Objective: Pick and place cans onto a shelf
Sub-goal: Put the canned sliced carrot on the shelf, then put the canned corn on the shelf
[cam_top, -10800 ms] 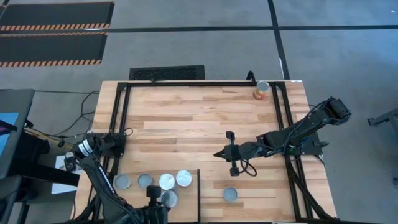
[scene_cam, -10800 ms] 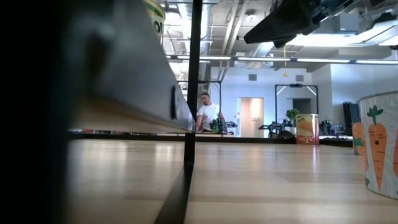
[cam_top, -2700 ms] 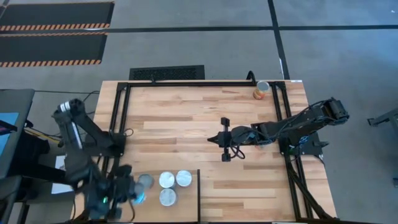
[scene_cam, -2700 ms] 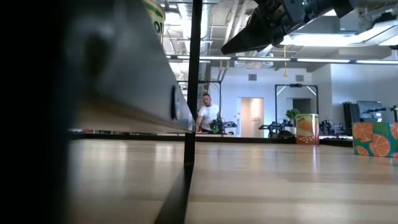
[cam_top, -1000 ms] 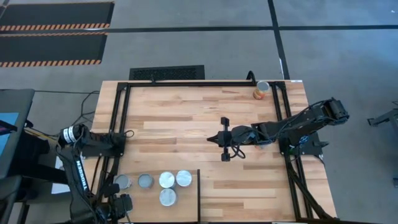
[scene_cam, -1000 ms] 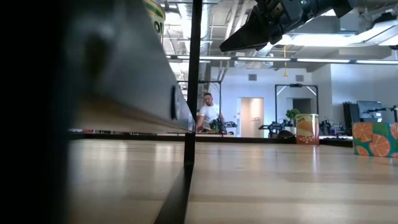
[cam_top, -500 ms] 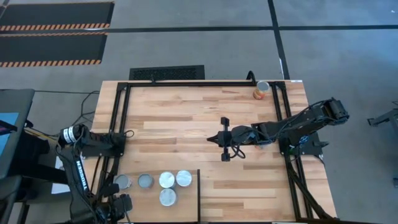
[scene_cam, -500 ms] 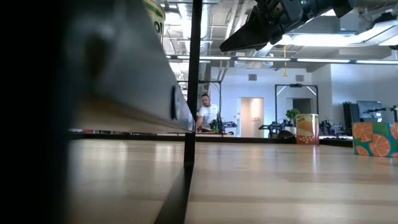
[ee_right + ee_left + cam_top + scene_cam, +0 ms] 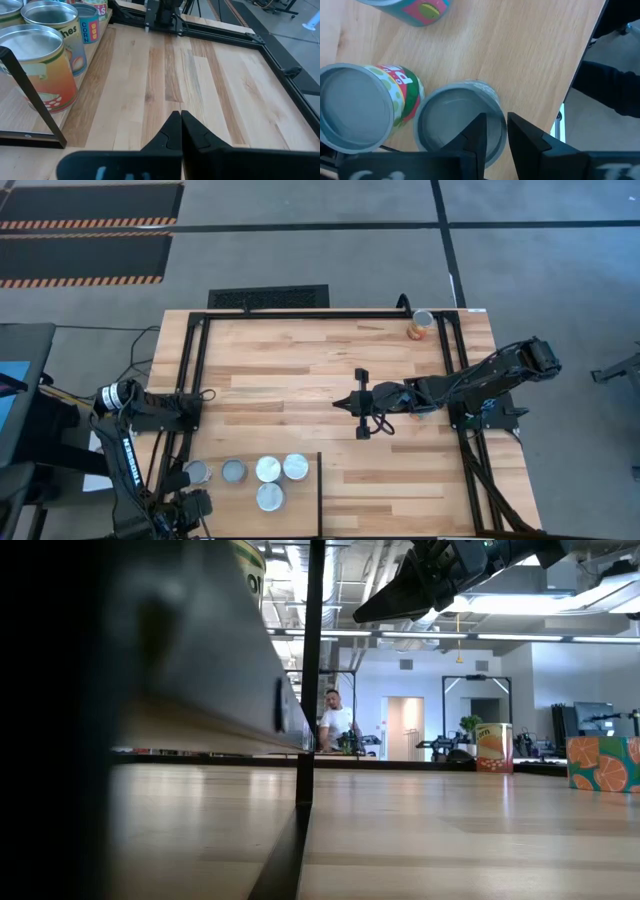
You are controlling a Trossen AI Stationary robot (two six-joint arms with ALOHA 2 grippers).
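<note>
Left claw (image 9: 492,132) hovers over a can (image 9: 459,120), fingers slightly apart — widen first, then descend squarely. Right claw (image 9: 358,402) waits mid-desk, pressed together.

On the shelf (image 9: 300,515), at the table's (image 9: 300,370) near-left corner, six cans stand close together. In the high view four form a row: the leftmost can (image 9: 197,472), a second can (image 9: 233,471) just beside it, then a third can (image 9: 268,469) and a fourth can (image 9: 295,467) side by side. A fifth can (image 9: 270,496) sits nearer the front edge, just before the third and fourth.

A lone can (image 9: 421,325) stands at the table's far-right corner, well apart from the rest.

The left gripper (image 9: 193,507) hangs at the shelf's left end, just in front of the leftmost can. The right gripper (image 9: 361,402) hovers over the middle of the table.
</note>
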